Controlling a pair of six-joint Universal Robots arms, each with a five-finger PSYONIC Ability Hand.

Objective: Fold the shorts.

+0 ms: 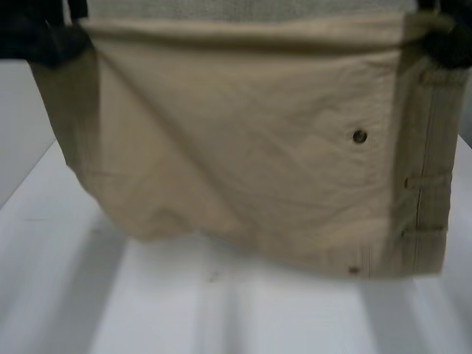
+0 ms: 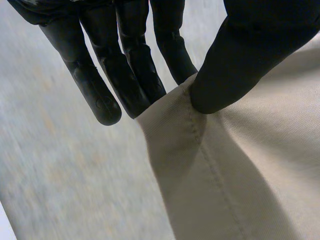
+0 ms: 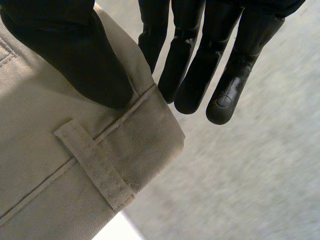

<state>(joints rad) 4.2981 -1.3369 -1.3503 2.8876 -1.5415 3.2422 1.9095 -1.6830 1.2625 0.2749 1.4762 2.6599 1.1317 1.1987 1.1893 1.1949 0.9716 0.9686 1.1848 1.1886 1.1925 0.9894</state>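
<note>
The shorts (image 1: 243, 147) hang in the air, spread flat between the two hands above the white tabletop (image 1: 221, 317). The left hand (image 1: 51, 37) has one upper corner. The right hand (image 1: 446, 44) has the other, on the side where the waistband (image 1: 428, 184) runs down. The lower edge hangs close to the tabletop; I cannot tell whether it touches.

Both hands are closed on cloth, but only just. On the left, the thumb (image 2: 250, 60) presses a stitched edge against straight fingers (image 2: 140, 85). The bite is right at the corner, and some fingers lie beside the cloth rather than behind it. On the right, the thumb (image 3: 75, 55) sits on the waistband corner just beside a belt loop (image 3: 95, 165), with the fingers straight behind.

That thin grip is what worries me. If the arms swing or lower quickly, the weight of the hanging cloth could drag a corner out, the left one first I'd guess, and the shorts would drop in a heap.

A diagonal crease also runs from the left corner down toward the middle. If the shorts are laid down with uneven tension, that slack could set as a wrinkle and the fold would come out crooked. Pulling the hands wider to cure it risks working a pinch loose.
</note>
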